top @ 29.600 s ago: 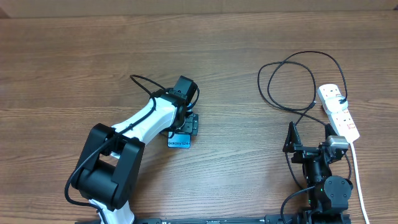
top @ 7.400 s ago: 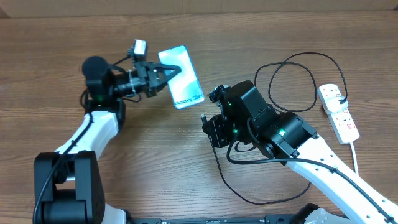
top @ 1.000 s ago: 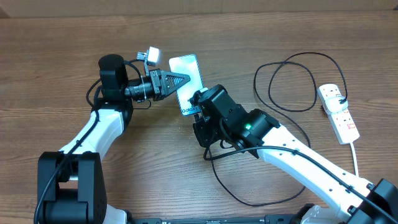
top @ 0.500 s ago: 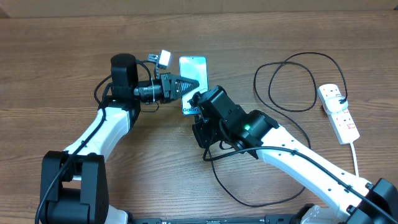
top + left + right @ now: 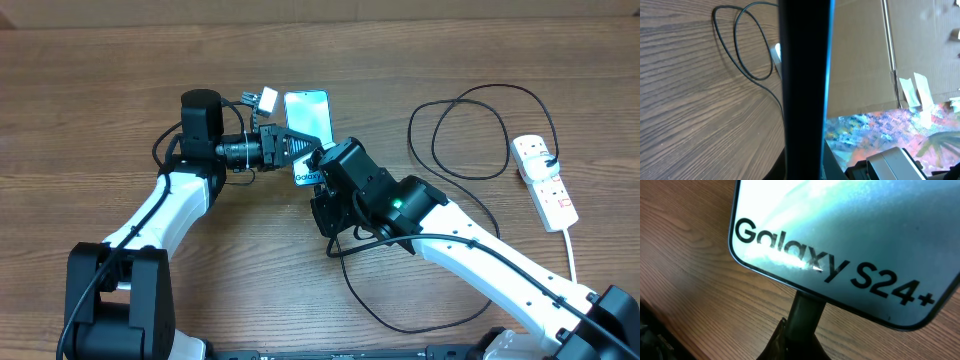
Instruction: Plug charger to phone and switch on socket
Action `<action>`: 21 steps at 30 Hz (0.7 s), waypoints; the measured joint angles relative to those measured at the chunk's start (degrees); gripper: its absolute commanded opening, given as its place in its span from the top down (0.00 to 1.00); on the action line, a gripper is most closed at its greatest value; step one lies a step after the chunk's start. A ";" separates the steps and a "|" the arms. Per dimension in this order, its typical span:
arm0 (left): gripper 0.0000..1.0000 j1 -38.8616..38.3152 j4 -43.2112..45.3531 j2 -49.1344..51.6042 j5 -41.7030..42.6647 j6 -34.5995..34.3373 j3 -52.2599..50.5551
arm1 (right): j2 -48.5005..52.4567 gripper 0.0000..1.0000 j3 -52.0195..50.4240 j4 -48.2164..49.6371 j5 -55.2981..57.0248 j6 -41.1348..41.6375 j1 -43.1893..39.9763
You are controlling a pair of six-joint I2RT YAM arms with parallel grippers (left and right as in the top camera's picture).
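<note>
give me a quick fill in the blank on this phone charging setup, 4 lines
1. The phone shows the words Galaxy ___.
2. The left tool is shut on the ___.
3. The looping cable on the table is ___ in colour.
4. The power strip lies on the ___ arm's side of the table.
Missing words: S24+; phone; black; right

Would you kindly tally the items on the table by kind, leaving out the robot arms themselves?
phone: 1
charger cable: 1
power strip, with its white cord: 1
Total: 3
</note>
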 measured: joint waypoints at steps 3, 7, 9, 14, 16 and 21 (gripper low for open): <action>0.95 0.00 -0.09 0.00 0.00 0.15 0.02 | 0.00 0.96 0.00 0.04 0.09 0.00 0.00; 0.95 0.00 -0.11 0.00 0.00 0.15 0.00 | 0.00 0.96 0.00 0.13 0.26 0.11 -0.02; 0.96 0.00 -0.13 0.00 0.00 0.17 0.00 | 0.00 0.96 0.00 0.11 0.35 0.15 -0.07; 0.96 0.00 -0.13 0.00 -0.02 0.17 0.00 | 0.00 0.96 0.13 0.07 0.31 0.17 -0.44; 0.96 0.00 -0.20 0.00 0.02 0.15 0.00 | 0.00 0.90 0.35 -0.26 0.33 0.24 -0.48; 0.96 -0.02 -0.83 0.00 -0.98 1.46 -0.15 | 0.00 0.60 2.43 -2.05 0.37 1.95 -0.83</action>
